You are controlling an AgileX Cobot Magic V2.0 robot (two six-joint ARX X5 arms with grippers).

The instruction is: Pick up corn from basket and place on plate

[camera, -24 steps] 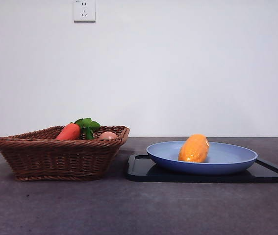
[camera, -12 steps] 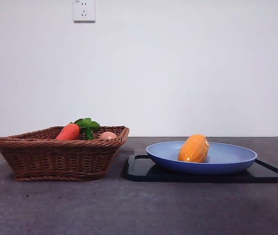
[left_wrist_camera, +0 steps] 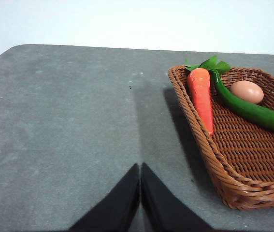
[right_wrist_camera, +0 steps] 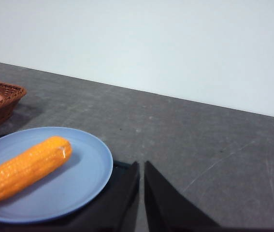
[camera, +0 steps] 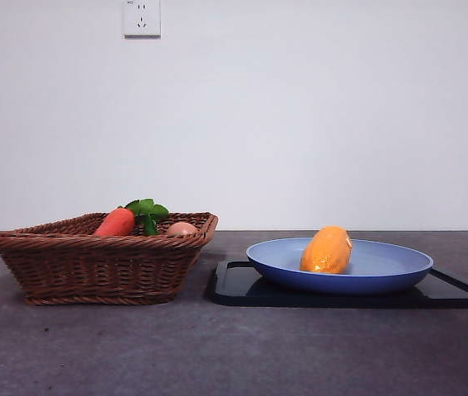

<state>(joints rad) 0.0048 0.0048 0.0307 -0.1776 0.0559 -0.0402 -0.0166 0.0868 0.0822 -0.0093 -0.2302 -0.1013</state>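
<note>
Front view shows a grey table [camera: 234,355] against a white wall [camera: 300,124]. The corn [right_wrist_camera: 25,169] lies on the plate [right_wrist_camera: 86,186] just beside the right gripper [right_wrist_camera: 141,166], jaws closed. The left gripper [left_wrist_camera: 140,169], also closed, hangs near the basket [left_wrist_camera: 243,193].

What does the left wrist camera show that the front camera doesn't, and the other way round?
Only the left wrist view shows a long green pepper in the basket and the shut left pincer. Only the front view shows the corn lying on the blue plate, atop a black tray. Both show basket, carrot and egg.
</note>
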